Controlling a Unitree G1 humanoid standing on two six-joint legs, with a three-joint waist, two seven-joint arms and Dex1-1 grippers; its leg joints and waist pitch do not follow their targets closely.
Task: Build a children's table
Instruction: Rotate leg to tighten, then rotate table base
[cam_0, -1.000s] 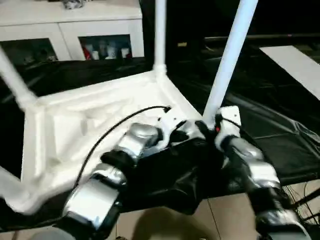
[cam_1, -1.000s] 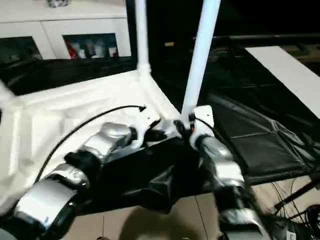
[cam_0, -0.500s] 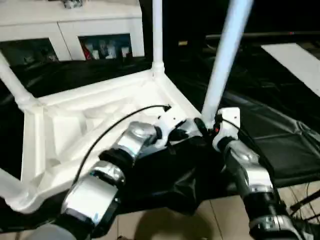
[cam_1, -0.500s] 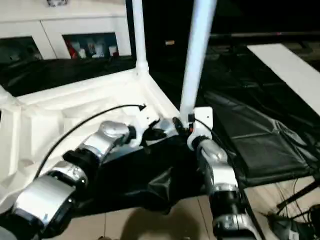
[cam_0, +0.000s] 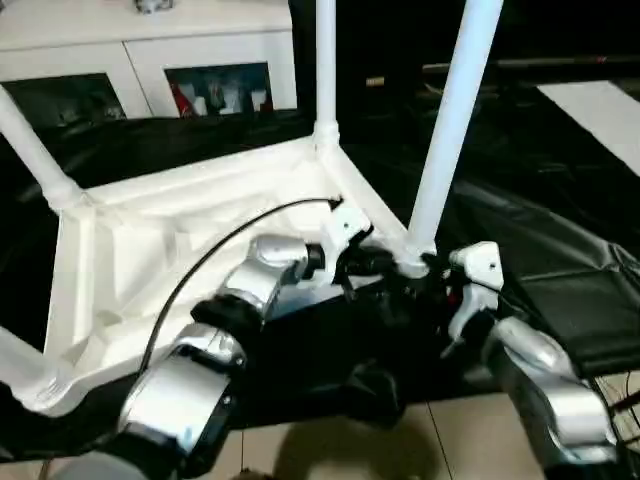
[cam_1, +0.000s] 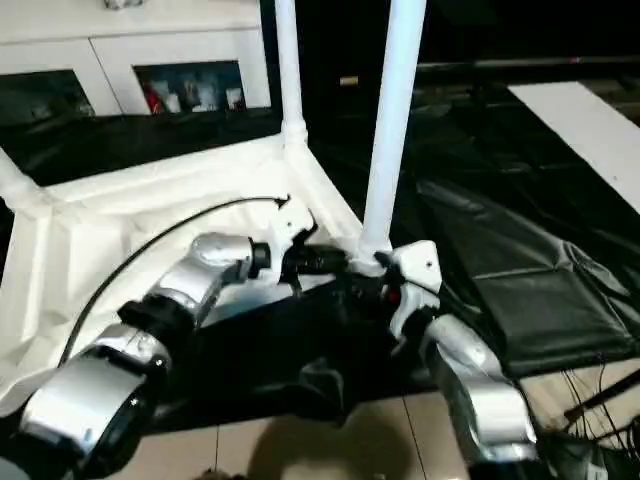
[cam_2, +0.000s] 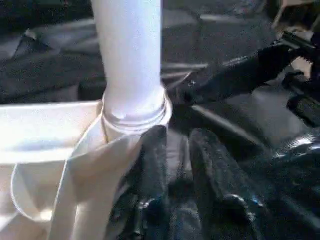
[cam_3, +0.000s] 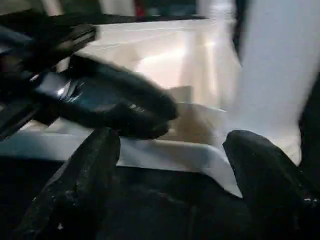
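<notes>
1. Standing upside down on a black sheet (cam_0: 560, 250), the white plastic rectangular tabletop (cam_0: 150, 250) shows its ribbed underside, with long white tapered tube legs rising from its corner sockets.
2. The near-right leg (cam_0: 450, 120) is seated upright in its round socket (cam_2: 135, 117); a far-right leg (cam_0: 325, 70) and a far-left leg (cam_0: 35, 150) are also fitted, and a near-left leg (cam_0: 20, 370) is seen at the picture's edge.
3. A second ago the right gripper (cam_0: 455, 300) was pressed close against the foot of the near-right leg; it has now been drawn back toward the near right, clear of the leg, with its fingers (cam_3: 90, 175) spread wide and empty.
4. The left gripper (cam_2: 175, 165) is kept at the socket, its fingers (cam_2: 152, 160) parted narrowly beside the collar; whether the plastic is touched cannot be told.
5. A white cabinet with glass doors (cam_0: 150, 70) is seen at the far left.
6. From this release, the leg is judged to be holding unaided, so the assembly appears close to complete.
</notes>
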